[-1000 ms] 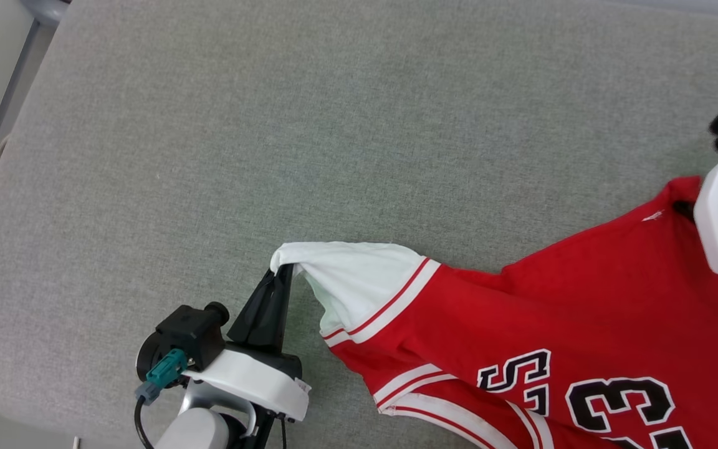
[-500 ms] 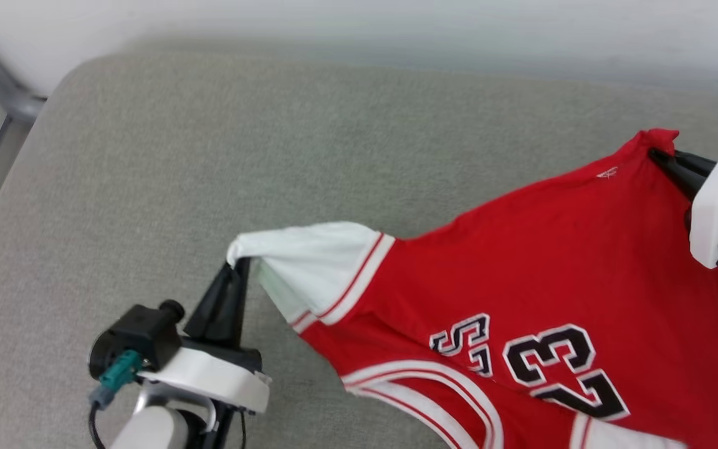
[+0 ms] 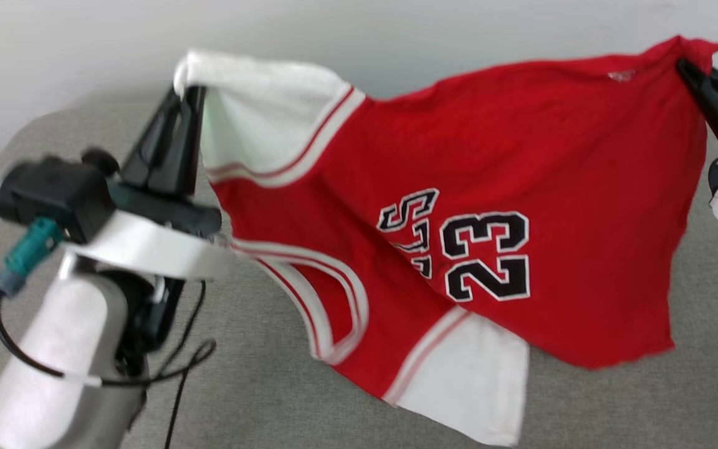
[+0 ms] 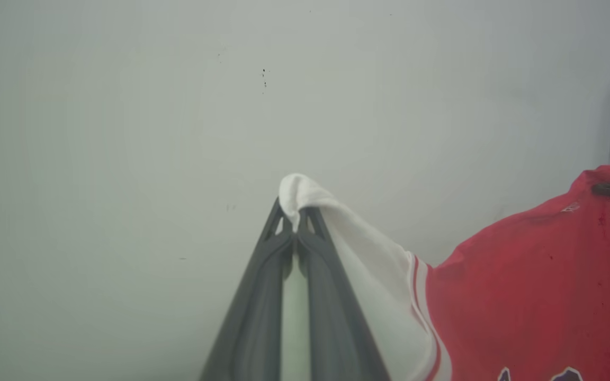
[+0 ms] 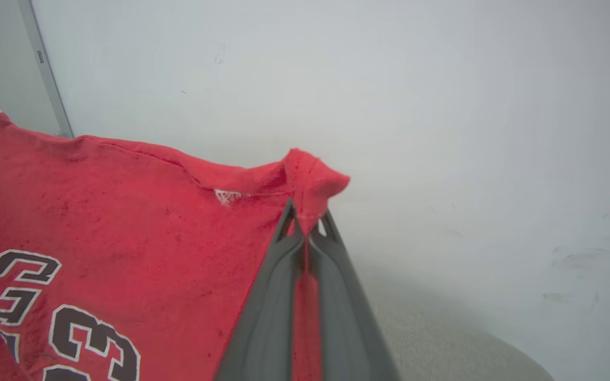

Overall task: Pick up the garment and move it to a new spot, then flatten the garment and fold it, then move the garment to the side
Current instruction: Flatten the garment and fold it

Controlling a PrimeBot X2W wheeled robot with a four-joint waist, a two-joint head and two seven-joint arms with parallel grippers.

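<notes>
One garment (image 3: 521,156), lettering (image 3: 483,255) partly visible, gripped by left end effector (image 3: 192,93), right end effector (image 3: 687,66).

1. A grey woven-fabric surface (image 3: 583,405) spans the scene, rounded at its far-left corner.
2. The garment (image 3: 521,156) hangs over it. The low white sleeve and red hem reach down near it, but contact is unclear.

I held both arms up, spread wide apart; left gripper (image 3: 187,93) and right gripper (image 3: 686,67) each pinched fully closed.
</notes>
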